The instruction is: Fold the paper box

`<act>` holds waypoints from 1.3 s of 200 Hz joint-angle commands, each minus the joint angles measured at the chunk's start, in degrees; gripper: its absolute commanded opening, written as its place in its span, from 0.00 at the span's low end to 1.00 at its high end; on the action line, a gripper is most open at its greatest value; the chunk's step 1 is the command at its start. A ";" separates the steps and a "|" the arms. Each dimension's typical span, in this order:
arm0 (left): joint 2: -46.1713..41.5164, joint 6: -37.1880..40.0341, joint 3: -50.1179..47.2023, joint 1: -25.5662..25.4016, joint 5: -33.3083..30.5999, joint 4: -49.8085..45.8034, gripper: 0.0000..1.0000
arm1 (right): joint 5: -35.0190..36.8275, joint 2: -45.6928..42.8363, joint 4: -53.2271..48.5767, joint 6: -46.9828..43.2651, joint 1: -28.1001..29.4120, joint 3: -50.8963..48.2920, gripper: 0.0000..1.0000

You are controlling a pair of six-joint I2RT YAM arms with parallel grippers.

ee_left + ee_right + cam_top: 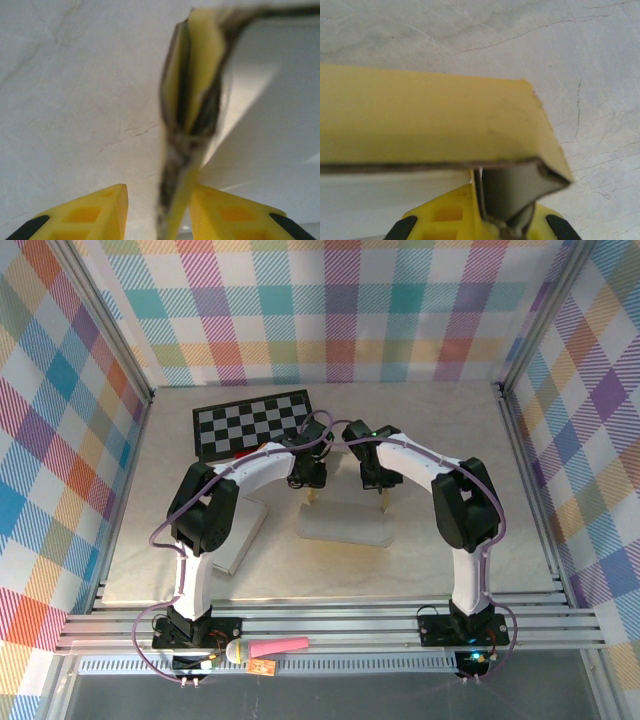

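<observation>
My left tool (159, 212) stands parted, an edge of the paper box (345, 521) upright between its fingers; my right tool (481, 222) is clenched on a flap; the box sits mid-bench (330, 575), between both arms.

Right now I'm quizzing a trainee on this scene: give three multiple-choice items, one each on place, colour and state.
1. The checkerboard mat lies: A) far back, left of centre; B) between the arm bases; C) on the near rail.
2. The paper box flap, by its broad face in the right wrist view, is: A) blue; B) yellow; C) red.
3. The right gripper is: A) wide open; B) shut on the flap; C) shut on the mat.
Key: 1A, it sits at the back; 2B, the face is plainly yellow; 3B, its fingers pinch the flap.
</observation>
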 commanded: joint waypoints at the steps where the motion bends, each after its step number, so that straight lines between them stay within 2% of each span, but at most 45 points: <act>1: -0.88 2.08 0.84 1.03 2.40 4.34 0.35 | -3.73 3.23 -0.97 -1.66 0.13 -0.40 0.00; 25: 0.51 2.84 2.08 1.58 3.42 3.61 0.26 | -4.16 3.40 -0.87 -1.77 -0.06 -0.13 0.00; 40: 1.36 3.13 2.95 1.58 3.37 2.90 0.17 | -4.55 3.74 -0.96 -1.87 -0.08 0.14 0.00; 57: 2.06 3.12 3.78 1.33 1.45 1.68 0.04 | -5.02 4.22 -1.31 -1.86 -0.06 0.64 0.00; 69: 2.36 2.64 4.18 1.04 -1.44 0.27 0.00 | -5.36 4.61 -1.56 -1.86 -0.06 1.03 0.00; 136: 3.97 -0.98 3.79 -2.11 -16.29 -5.93 0.00 | -8.11 7.99 -3.77 -1.80 -0.06 3.61 0.00; 150: 4.20 -1.69 3.32 -2.11 -16.87 -6.17 0.00 | -8.39 8.35 -4.18 -1.68 -0.15 3.98 0.00; 164: 4.17 -1.74 3.14 -2.11 -16.79 -6.05 0.12 | -8.48 8.64 -4.63 -1.68 -0.15 4.49 0.00; 175: 4.20 -1.37 3.10 -2.11 -16.54 -5.80 0.16 | -8.55 8.81 -4.75 -1.88 -0.17 4.74 0.00; 187: 4.28 -0.78 3.20 -2.11 -16.65 -5.68 0.15 | -8.57 8.97 -4.96 -1.88 -0.23 5.08 0.00; 211: 4.91 -0.08 3.92 -2.11 -16.03 -5.71 0.05 | -8.81 9.05 -5.19 -1.88 -0.32 5.39 0.00; 230: 4.98 0.13 3.93 -2.11 -14.53 -4.82 0.00 | -9.00 9.08 -5.10 -2.00 -0.32 5.55 0.00; 249: 4.57 0.14 4.09 -2.20 -13.09 -4.24 0.00 | -9.00 9.08 -5.19 -1.85 -0.37 5.59 0.00; 260: 4.01 0.16 4.27 -2.28 -12.26 -3.99 0.09 | -8.83 9.14 -5.34 -1.66 -0.32 5.53 0.00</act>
